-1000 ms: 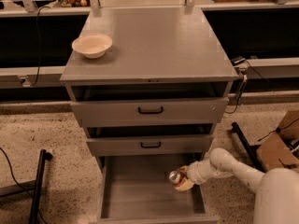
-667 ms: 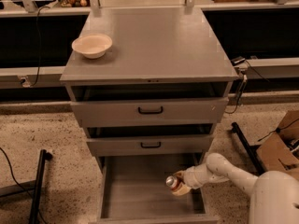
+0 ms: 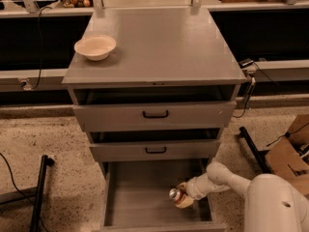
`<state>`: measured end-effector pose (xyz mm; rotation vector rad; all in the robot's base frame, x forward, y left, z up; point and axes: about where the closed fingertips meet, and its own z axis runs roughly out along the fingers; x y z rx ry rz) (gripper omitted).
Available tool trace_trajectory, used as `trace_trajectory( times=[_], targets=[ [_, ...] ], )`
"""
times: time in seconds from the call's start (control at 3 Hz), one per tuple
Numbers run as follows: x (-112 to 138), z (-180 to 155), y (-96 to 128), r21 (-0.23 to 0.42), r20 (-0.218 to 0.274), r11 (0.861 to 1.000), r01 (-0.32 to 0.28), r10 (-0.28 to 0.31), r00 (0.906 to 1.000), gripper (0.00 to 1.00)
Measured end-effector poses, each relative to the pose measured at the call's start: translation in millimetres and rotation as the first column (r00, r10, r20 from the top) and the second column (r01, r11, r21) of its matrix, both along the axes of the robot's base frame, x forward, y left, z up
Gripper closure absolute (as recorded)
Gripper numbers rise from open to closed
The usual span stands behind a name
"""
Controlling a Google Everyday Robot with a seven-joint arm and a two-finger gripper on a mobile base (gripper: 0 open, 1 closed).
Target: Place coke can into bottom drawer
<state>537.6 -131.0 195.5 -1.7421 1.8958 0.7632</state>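
At the lower right of the frame the white arm reaches leftward, and its gripper sits inside the open bottom drawer, low centre, releasing the coke can. The can is tilted, silver top to the left, near the drawer's right wall; I cannot tell whether it touches the floor. This looks like the placing step: next, lift clear. Farther up, the cream bowl sits at upper left

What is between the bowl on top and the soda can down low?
In the camera view, the two upper drawers sit between the bowl and the coke can, which the gripper is releasing in the open bottom drawer.
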Motion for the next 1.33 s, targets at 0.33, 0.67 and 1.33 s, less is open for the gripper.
trace_trajectory(
  times=[0.33,0.67,1.33],
  targets=[
    [-0.8,-1.7,1.5,0.001,-0.002,1.000,-0.001,0.001,1.0000,0.34],
    [-2.4,-3.4,3.8,0.003,-0.006,1.000,-0.004,0.004,1.0000,0.11],
    [-3.8,-4.6,5.4,0.005,-0.008,1.000,-0.006,0.006,0.9999,0.00]
  ],
)
